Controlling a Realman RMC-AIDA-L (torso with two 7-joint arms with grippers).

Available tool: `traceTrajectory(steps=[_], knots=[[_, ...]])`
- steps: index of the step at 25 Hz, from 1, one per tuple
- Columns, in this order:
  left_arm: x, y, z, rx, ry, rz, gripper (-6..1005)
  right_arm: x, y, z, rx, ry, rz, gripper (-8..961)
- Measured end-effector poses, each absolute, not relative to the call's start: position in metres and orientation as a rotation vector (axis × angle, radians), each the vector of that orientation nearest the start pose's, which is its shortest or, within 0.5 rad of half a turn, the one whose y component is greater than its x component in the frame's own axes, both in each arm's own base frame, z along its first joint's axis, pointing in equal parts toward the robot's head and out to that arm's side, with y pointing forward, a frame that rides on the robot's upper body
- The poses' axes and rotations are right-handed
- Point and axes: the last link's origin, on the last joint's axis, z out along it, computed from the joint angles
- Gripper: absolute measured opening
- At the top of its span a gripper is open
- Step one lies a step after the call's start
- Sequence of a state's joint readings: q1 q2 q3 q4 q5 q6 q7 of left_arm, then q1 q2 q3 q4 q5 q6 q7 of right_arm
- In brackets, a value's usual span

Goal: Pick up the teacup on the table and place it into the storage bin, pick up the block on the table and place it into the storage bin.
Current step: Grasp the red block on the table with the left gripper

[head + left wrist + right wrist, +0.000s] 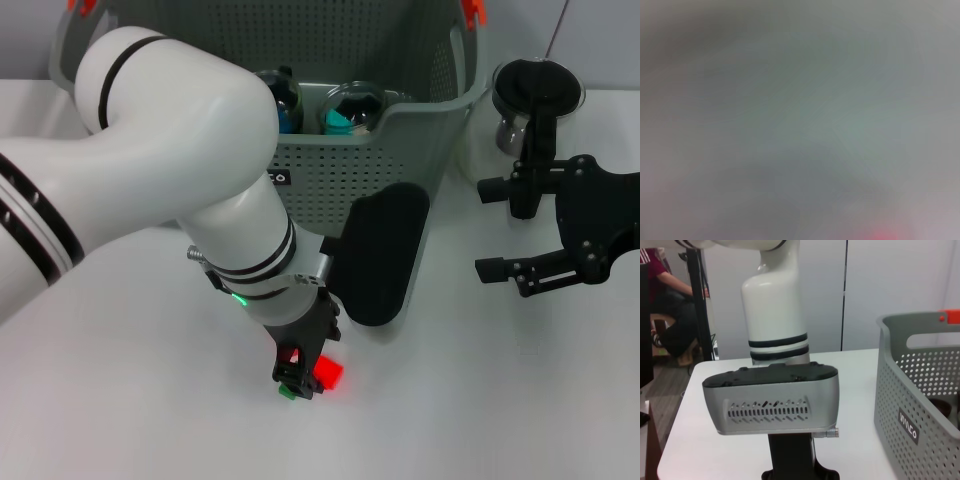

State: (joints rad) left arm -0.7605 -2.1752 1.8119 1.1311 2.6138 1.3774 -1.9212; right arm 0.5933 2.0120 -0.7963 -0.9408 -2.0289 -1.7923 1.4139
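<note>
Red block (pixel 328 374) perhaps touching left hand (pixel 296 381).

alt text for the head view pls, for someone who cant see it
The left claw is down at the white table, right at a small red block. Behind stands the grey-green storage bin; the right claw hovers open beside a glass pot.

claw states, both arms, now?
Left claw: down at the red block, grip cannot be told.
Right claw: open, empty, by the glass pot.
</note>
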Motion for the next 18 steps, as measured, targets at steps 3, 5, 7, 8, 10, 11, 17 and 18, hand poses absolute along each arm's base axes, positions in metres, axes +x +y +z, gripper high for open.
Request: traceTrajectory(steps=[3, 5, 7, 8, 10, 11, 17, 18], knots=[[-0.135, 0.3234, -0.1143, -2.969, 0.524, 0.889, 696, 0.2109, 0.3409, 0.0514, -2.963, 0.134, 0.53, 927], [-0.134, 0.3218, -0.1154, -2.969, 0.543, 0.894, 673, 0.2107, 0.3408, 0.0509, -2.963, 0.136, 0.533, 928], [-0.1335, 0.3203, -0.117, -2.968, 0.562, 0.901, 650, 0.2104, 0.3406, 0.0504, -2.962, 0.137, 0.536, 928], [-0.1333, 0.3199, -0.1175, -2.967, 0.568, 0.903, 638, 0.2103, 0.3406, 0.0503, -2.962, 0.137, 0.537, 928], [-0.1332, 0.319, -0.1185, -2.967, 0.578, 0.907, 615, 0.2103, 0.3408, 0.0503, -2.961, 0.137, 0.537, 928], [-0.133, 0.3187, -0.1189, -2.966, 0.583, 0.908, 604, 0.2104, 0.3409, 0.0504, -2.961, 0.137, 0.536, 928], [-0.1314, 0.3188, -0.1196, -2.962, 0.597, 0.91, 605, 0.2089, 0.3423, 0.0505, -2.957, 0.127, 0.536, 927], [-0.1311, 0.3189, -0.1196, -2.962, 0.599, 0.91, 604, 0.2086, 0.3425, 0.0506, -2.957, 0.125, 0.537, 927]])
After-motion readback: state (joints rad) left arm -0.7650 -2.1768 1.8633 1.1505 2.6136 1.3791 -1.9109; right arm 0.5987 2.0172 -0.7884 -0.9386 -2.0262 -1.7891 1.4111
